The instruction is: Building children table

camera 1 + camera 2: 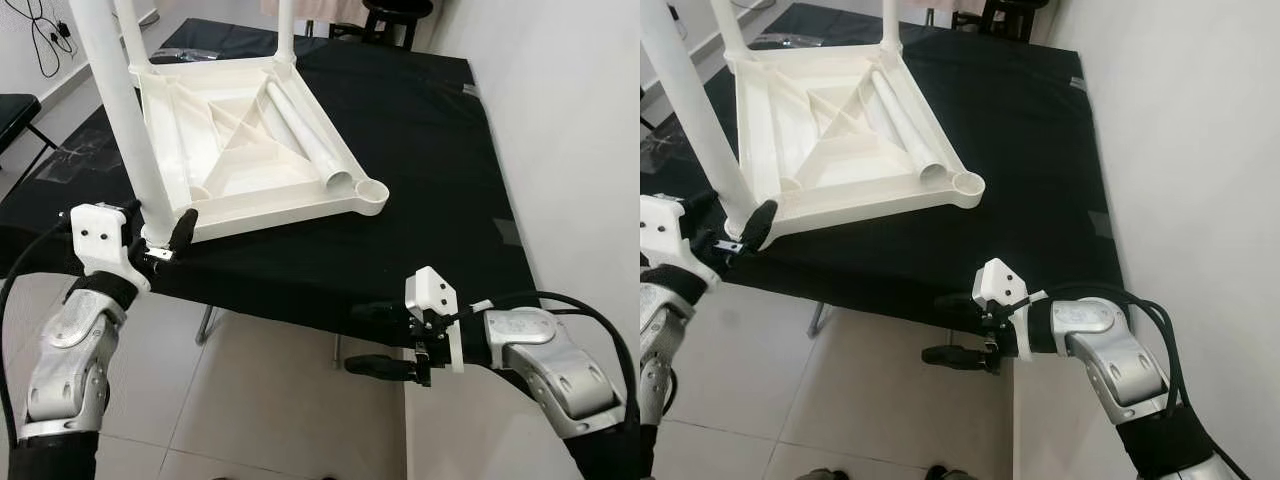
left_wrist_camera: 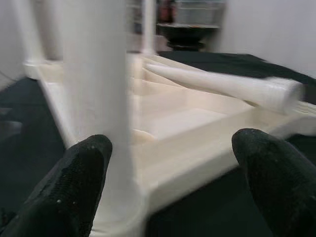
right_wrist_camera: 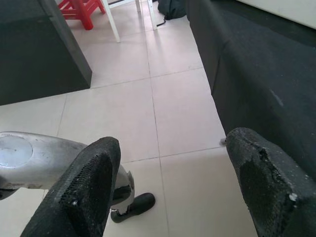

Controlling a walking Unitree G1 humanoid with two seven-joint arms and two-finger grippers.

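Black cloth is covering the big work table (image 1: 420, 150), which is standing beside a plain white wall (image 1: 570, 120) on pale floor tiles (image 1: 260, 400). On that cloth the white plastic children's table top (image 1: 250, 150) is lying upside down, ribbed underside facing up, one corner reaching close to the near edge of the cloth. Three white legs are standing up from its corners: the near-left leg (image 1: 120, 110) and two at the far corners, running out of the top of the picture. A fourth, loose leg (image 1: 310, 140) is lying slantwise inside the upturned top, its open end resting just beside the empty round socket (image 1: 372, 195) at the near-right corner.

The left gripper (image 1: 160, 238) is sitting at the base of the near-left leg, its two black fingers (image 2: 74, 187) spread on either side of the post; they are not clearly pressing on it, and the left wrist view is showing one finger well clear of the leg. The right gripper (image 1: 385, 340) is hanging off the table's front edge, over the floor, with its fingers (image 3: 84, 187) wide apart and nothing between them.

No brand, label or writing is readable on any of the parts.
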